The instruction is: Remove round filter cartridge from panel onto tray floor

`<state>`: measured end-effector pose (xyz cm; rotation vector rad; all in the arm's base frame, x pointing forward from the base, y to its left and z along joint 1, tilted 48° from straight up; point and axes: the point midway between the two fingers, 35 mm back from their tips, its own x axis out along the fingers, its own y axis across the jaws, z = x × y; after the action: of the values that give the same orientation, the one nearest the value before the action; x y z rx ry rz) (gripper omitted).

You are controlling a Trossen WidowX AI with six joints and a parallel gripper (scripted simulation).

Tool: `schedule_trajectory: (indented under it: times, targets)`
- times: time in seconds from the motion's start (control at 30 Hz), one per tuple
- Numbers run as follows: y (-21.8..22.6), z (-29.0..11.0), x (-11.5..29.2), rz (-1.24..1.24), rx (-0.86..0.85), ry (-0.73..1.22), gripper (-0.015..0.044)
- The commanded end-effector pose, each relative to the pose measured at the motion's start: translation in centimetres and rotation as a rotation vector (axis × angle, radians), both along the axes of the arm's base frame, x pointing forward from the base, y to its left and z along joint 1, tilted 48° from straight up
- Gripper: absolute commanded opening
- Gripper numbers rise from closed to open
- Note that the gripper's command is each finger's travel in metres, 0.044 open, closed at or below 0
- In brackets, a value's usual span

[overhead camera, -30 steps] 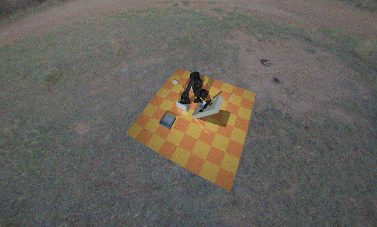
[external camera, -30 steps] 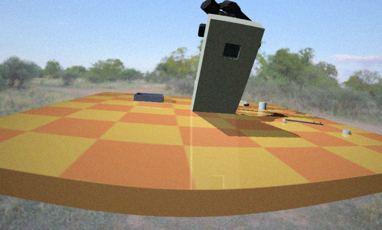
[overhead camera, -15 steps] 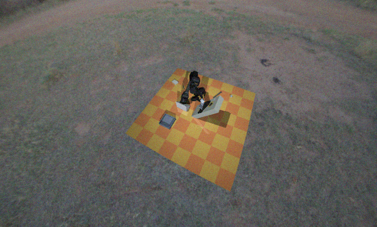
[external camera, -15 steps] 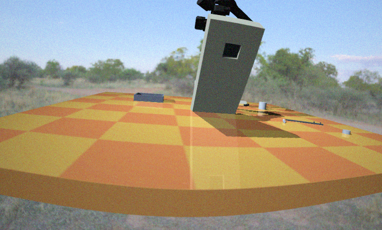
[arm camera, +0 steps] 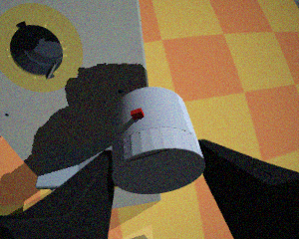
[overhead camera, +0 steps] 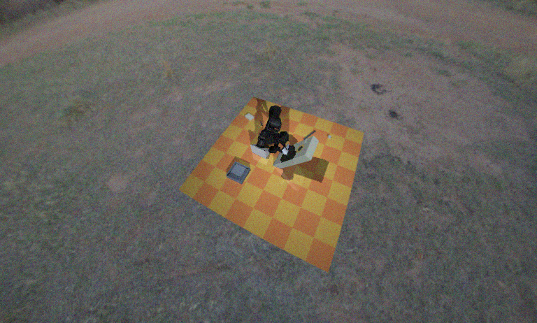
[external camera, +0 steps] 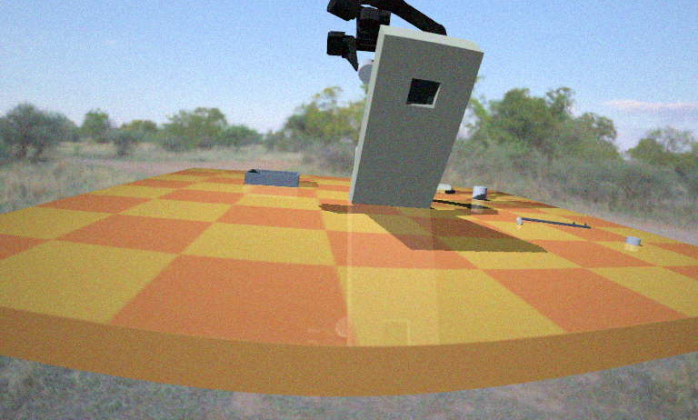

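The filter cartridge [arm camera: 156,119] [external camera: 365,71] [overhead camera: 285,149] is a light grey cylinder with a small red mark, out of the panel. My gripper [arm camera: 154,152] is shut on it, one black finger at each side, and holds it in the air in front of the panel face. The grey service panel [arm camera: 107,30] [external camera: 406,148] [overhead camera: 312,148] leans, and its round socket [arm camera: 32,50] inside a yellow ring is empty. The blue-grey tray [overhead camera: 230,176] [external camera: 273,179] lies on the checkered table, away from the gripper. The cartridge's slots are not clear in these views.
A pale block [overhead camera: 260,150] stands between the arm and the tray. A dark rod [external camera: 555,223] [overhead camera: 309,135], a small grey cylinder [external camera: 479,192] and a short light cylinder [external camera: 633,241] [overhead camera: 329,136] are on the table around the panel.
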<state>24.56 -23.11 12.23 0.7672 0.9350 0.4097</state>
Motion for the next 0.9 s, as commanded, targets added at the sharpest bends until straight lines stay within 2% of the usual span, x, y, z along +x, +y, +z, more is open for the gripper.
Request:
schedule_trajectory:
  times: [0.0, 0.87]
  targets:
    - [-0.1, -0.1, -0.2, -0.013, 0.000, 0.022, 0.0000]
    - [-9.5, -13.9, -11.9, -0.695, 0.019, 0.826, 0.0000]
